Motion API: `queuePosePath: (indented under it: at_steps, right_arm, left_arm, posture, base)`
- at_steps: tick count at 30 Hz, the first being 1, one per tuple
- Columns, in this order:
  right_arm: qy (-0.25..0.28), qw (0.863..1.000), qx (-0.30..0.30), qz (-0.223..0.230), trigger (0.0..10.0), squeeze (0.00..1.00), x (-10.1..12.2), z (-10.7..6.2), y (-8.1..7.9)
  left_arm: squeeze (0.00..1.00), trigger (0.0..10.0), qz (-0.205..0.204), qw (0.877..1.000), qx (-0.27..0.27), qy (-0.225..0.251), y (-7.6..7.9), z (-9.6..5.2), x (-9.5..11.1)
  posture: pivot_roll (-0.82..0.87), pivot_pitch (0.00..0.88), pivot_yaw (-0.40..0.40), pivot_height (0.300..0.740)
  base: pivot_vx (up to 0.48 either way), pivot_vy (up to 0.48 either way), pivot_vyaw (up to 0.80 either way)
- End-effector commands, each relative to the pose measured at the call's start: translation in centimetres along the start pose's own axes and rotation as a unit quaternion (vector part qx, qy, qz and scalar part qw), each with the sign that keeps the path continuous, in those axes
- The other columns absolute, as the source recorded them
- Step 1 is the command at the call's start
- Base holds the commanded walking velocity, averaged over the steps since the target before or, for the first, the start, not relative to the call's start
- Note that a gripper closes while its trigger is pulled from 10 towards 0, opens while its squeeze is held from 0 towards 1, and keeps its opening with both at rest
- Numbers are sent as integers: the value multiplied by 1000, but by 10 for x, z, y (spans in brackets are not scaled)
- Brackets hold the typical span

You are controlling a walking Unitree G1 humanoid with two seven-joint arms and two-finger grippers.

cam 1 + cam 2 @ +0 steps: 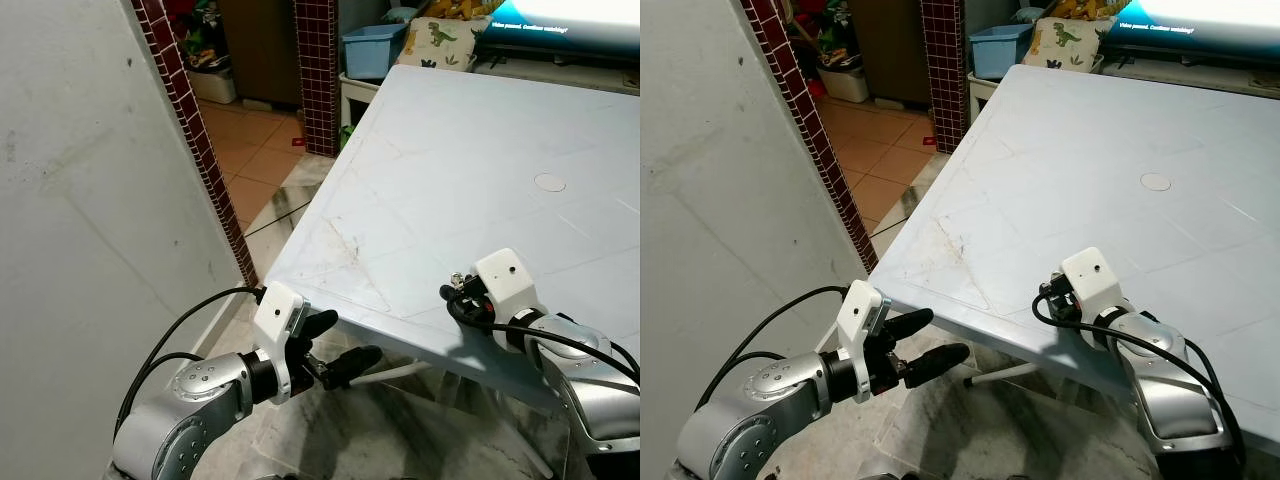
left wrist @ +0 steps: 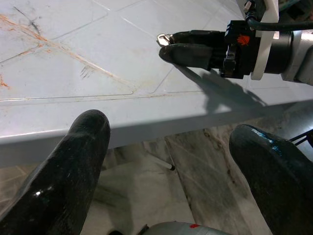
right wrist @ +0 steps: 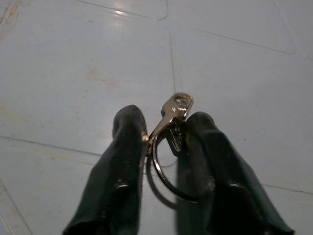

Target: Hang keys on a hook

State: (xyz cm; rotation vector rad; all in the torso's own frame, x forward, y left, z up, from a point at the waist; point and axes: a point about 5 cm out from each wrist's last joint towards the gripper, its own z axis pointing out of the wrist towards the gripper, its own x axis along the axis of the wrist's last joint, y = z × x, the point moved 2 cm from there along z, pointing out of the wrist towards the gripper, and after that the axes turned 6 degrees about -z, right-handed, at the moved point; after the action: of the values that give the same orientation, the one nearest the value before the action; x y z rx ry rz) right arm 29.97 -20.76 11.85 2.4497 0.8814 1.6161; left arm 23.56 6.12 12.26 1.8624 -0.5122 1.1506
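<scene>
Pale blue and scuffed, the bench (image 1: 480, 150) stands beside a grey wall. Over its near part, the right claw (image 3: 164, 147) pinches the keys (image 3: 172, 117) and their ring between its two fingers, just above the surface. Above the bench edge, the left claw (image 2: 171, 161) hangs with fingers spread wide.

The keys (image 3: 172, 113) — one silver-coloured key on a dark metal ring — sit pinched between the right gripper's (image 3: 164, 128) black fingers, just above the pale table (image 3: 234, 68).

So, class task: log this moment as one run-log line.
right gripper: shut on keys over table | left gripper: open, above table edge | hook: unseen
</scene>
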Motion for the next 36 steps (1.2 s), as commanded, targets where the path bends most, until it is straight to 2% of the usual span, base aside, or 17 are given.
queuePosePath:
  at_steps: [1,12,25,27,31,36]
  right_arm:
    - [-39,999,2,18,0,0,-20,0,-2]
    - [-39,999,5,20,0,0,-21,1,-5]
    - [-10,999,-41,25,0,0,-9,3,3]
    - [2,998,-59,22,0,0,-3,3,9]
    - [62,991,-118,-4,0,0,28,-1,25]
    - [111,982,-152,-29,0,0,56,-4,33]
  left_arm:
    - [0,10000,4,1000,-1,-7,1,-1,-1]
    - [0,10000,5,1000,-1,-6,0,0,-1]
    - [0,10000,7,1000,3,-4,0,1,-1]
    - [0,10000,8,1000,5,-3,-1,1,-1]
    - [0,10000,10,1000,9,-1,-2,1,0]
    - [0,10000,10,1000,10,0,-3,2,1]
  posture:
    - [-61,124,97,740]
    - [-63,118,94,740]
    - [-61,125,93,740]
    - [-66,122,95,740]
    - [-66,122,95,740]
    - [-68,122,98,740]
  base:
    - [0,0,0]
    - [0,0,0]
    - [0,0,0]
    - [0,0,0]
    - [0,0,0]
    - [0,0,0]
